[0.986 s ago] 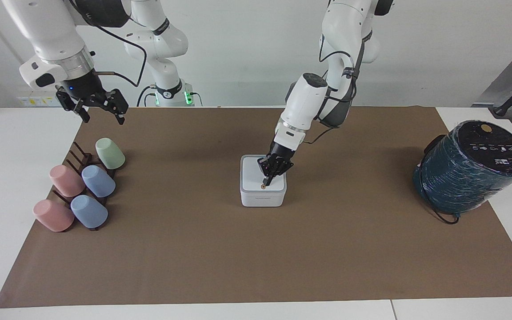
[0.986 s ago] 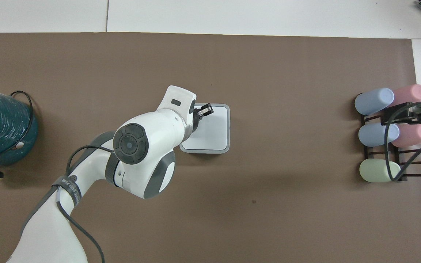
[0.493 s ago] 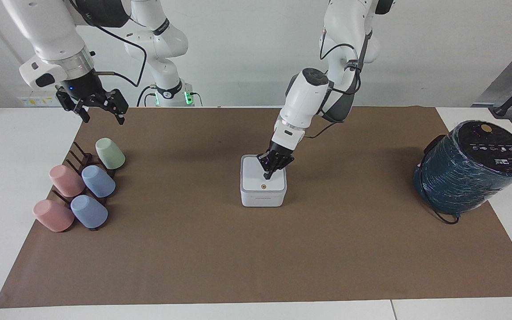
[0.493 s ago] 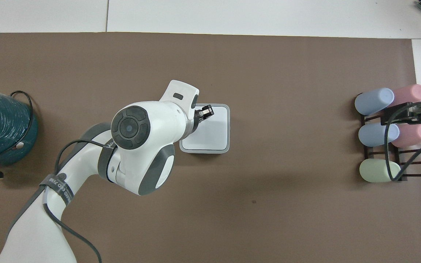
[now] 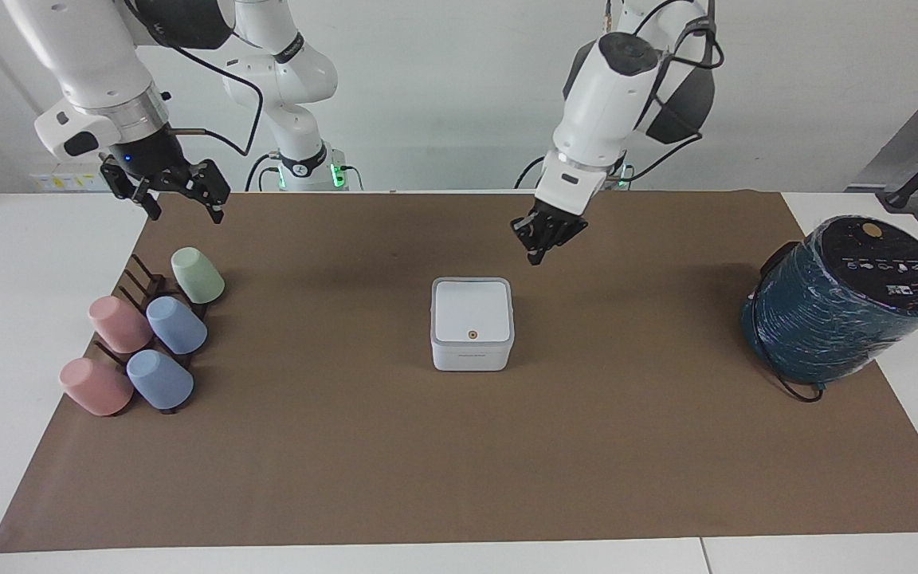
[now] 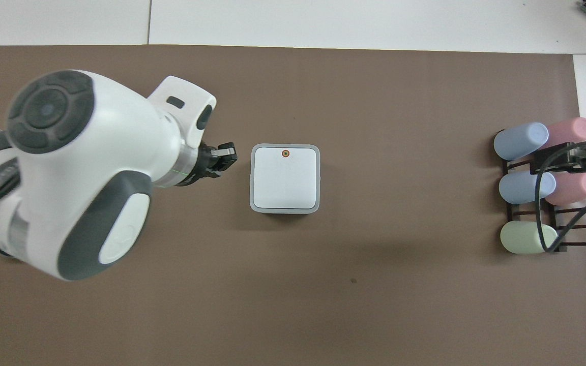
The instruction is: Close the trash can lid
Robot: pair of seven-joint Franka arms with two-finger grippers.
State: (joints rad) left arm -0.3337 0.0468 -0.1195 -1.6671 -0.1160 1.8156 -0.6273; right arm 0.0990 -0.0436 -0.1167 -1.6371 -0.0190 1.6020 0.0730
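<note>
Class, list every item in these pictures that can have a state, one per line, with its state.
lid: shut flat on the trash can.
left pincer: raised, clear of the lid.
right pincer: open, waiting above the cup rack.
cups: lying tilted on the rack.

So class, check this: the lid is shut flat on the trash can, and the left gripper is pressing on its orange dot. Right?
Not quite. The lid is shut flat on the trash can, but the left gripper is not pressing on the orange dot. The facing view shows it raised in the air, clear of the can, over the mat.
</note>
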